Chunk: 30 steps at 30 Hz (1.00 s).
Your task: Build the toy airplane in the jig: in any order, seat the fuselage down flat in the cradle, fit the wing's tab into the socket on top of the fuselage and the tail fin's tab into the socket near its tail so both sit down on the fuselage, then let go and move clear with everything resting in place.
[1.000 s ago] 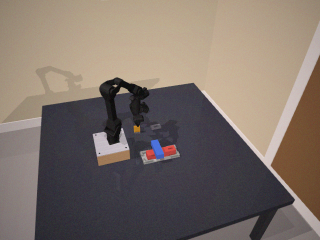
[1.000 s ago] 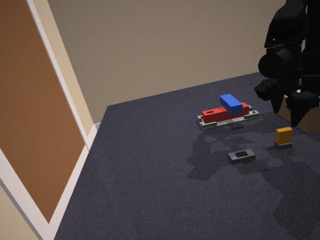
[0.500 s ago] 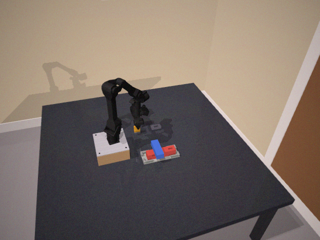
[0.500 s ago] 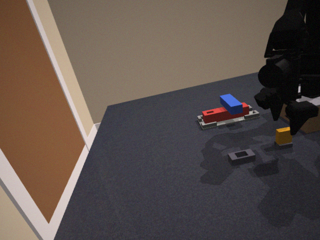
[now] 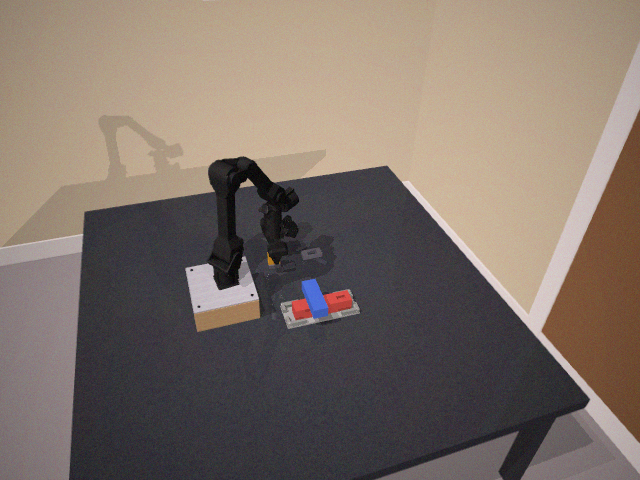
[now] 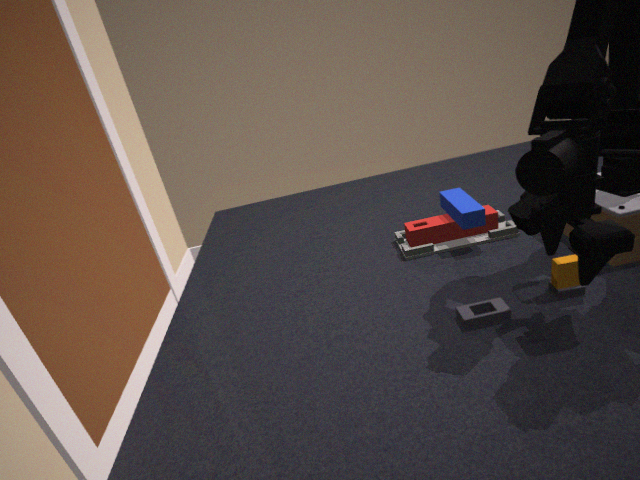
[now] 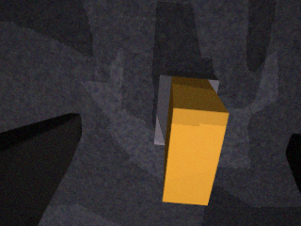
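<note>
Hovering low with its fingertips spread wide, the black parallel-jaw gripper point(image 5: 278, 256) point(image 6: 567, 266) point(image 7: 186, 135) grasps nothing and hangs around the upright orange block-shaped tail fin point(image 5: 270, 259) point(image 6: 564, 272) point(image 7: 195, 157); in the wrist view one finger stands on each side of that fin, apart from it. The fin stands in a small grey holder point(image 6: 568, 290) point(image 7: 161, 108) on the dark speckled table point(image 5: 330, 392) point(image 6: 289, 361) point(image 7: 113, 188), near the wood-sided arm base with its pale top plate point(image 5: 195, 299) point(image 6: 620, 204). Just beside it lies a grey rectangular block with an opening in its top point(image 5: 305, 255) point(image 6: 469, 317). Well apart from the gripper, the long red fuselage bar point(image 5: 338, 301) point(image 6: 431, 229) lies in the pale grey jig cradle point(image 5: 291, 324) point(image 6: 418, 251). The blue oblong wing block point(image 5: 314, 298) point(image 6: 461, 207) rests across the top of the fuselage, and the slot near the fuselage's other end is unfilled
</note>
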{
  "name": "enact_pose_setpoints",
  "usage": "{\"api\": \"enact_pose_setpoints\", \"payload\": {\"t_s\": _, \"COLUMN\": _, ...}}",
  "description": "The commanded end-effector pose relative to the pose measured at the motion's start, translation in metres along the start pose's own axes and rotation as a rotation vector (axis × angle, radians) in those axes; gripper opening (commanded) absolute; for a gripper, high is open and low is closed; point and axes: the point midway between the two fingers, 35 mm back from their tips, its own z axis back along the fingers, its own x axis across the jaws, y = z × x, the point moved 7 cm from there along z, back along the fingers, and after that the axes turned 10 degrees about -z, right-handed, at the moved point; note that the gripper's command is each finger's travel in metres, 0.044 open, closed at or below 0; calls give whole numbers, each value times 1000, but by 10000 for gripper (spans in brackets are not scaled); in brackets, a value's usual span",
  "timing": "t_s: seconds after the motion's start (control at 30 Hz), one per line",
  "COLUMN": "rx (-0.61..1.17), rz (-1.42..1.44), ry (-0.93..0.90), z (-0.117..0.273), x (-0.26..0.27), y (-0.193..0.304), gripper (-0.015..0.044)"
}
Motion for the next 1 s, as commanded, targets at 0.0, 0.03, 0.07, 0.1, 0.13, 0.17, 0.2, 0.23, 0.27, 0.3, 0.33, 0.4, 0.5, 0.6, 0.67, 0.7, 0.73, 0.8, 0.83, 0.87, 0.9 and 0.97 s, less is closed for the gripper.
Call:
{"api": "enact_pose_setpoints", "payload": {"t_s": 0.0, "rx": 6, "rz": 4, "ry": 2, "z": -9, "x": -1, "y": 2, "gripper": 440}}
{"api": "enact_pose_setpoints", "payload": {"t_s": 0.03, "rx": 6, "rz": 5, "ry": 2, "z": -10, "x": -2, "y": 2, "gripper": 440}}
{"api": "enact_pose_setpoints", "payload": {"t_s": 0.07, "rx": 6, "rz": 5, "ry": 2, "z": -12, "x": -2, "y": 2, "gripper": 440}}
{"api": "enact_pose_setpoints", "payload": {"t_s": 0.1, "rx": 6, "rz": 4, "ry": 2, "z": -13, "x": -2, "y": 2, "gripper": 440}}
{"api": "enact_pose_setpoints", "payload": {"t_s": 0.13, "rx": 6, "rz": 4, "ry": 2, "z": -15, "x": -2, "y": 2, "gripper": 440}}
{"api": "enact_pose_setpoints", "payload": {"t_s": 0.17, "rx": 6, "rz": 4, "ry": 2, "z": -17, "x": -2, "y": 2, "gripper": 440}}
{"api": "enact_pose_setpoints", "payload": {"t_s": 0.2, "rx": 6, "rz": 4, "ry": 2, "z": -18, "x": -2, "y": 2, "gripper": 440}}
{"api": "enact_pose_setpoints", "payload": {"t_s": 0.23, "rx": 6, "rz": 4, "ry": 2, "z": -20, "x": -2, "y": 2, "gripper": 440}}
{"api": "enact_pose_setpoints", "payload": {"t_s": 0.27, "rx": 6, "rz": 3, "ry": 2, "z": -21, "x": -2, "y": 3, "gripper": 440}}
{"api": "enact_pose_setpoints", "payload": {"t_s": 0.3, "rx": 6, "rz": 3, "ry": 1, "z": -22, "x": -3, "y": 3, "gripper": 440}}
{"api": "enact_pose_setpoints", "payload": {"t_s": 0.33, "rx": 6, "rz": 3, "ry": 1, "z": -22, "x": -3, "y": 3, "gripper": 440}}
{"api": "enact_pose_setpoints", "payload": {"t_s": 0.4, "rx": 6, "rz": 3, "ry": 1, "z": -22, "x": -3, "y": 3, "gripper": 387}}
{"api": "enact_pose_setpoints", "payload": {"t_s": 0.5, "rx": 6, "rz": 3, "ry": 1, "z": -22, "x": -3, "y": 3, "gripper": 309}}
{"api": "enact_pose_setpoints", "payload": {"t_s": 0.6, "rx": 6, "rz": 3, "ry": 1, "z": -22, "x": -3, "y": 3, "gripper": 230}}
{"api": "enact_pose_setpoints", "payload": {"t_s": 0.67, "rx": 6, "rz": 3, "ry": 1, "z": -22, "x": -3, "y": 3, "gripper": 177}}
{"api": "enact_pose_setpoints", "payload": {"t_s": 0.7, "rx": 6, "rz": 3, "ry": 1, "z": -22, "x": -3, "y": 3, "gripper": 151}}
{"api": "enact_pose_setpoints", "payload": {"t_s": 0.73, "rx": 6, "rz": 3, "ry": 1, "z": -22, "x": -3, "y": 3, "gripper": 125}}
{"api": "enact_pose_setpoints", "payload": {"t_s": 0.8, "rx": 6, "rz": 3, "ry": 1, "z": -22, "x": -3, "y": 3, "gripper": 72}}
{"api": "enact_pose_setpoints", "payload": {"t_s": 0.83, "rx": 6, "rz": 3, "ry": 1, "z": -22, "x": -3, "y": 3, "gripper": 46}}
{"api": "enact_pose_setpoints", "payload": {"t_s": 0.87, "rx": 6, "rz": 3, "ry": 1, "z": -22, "x": -3, "y": 3, "gripper": 40}}
{"api": "enact_pose_setpoints", "payload": {"t_s": 0.9, "rx": 6, "rz": 3, "ry": 1, "z": -22, "x": -3, "y": 3, "gripper": 33}}
{"api": "enact_pose_setpoints", "payload": {"t_s": 0.97, "rx": 6, "rz": 3, "ry": 1, "z": -22, "x": -3, "y": 3, "gripper": 20}}
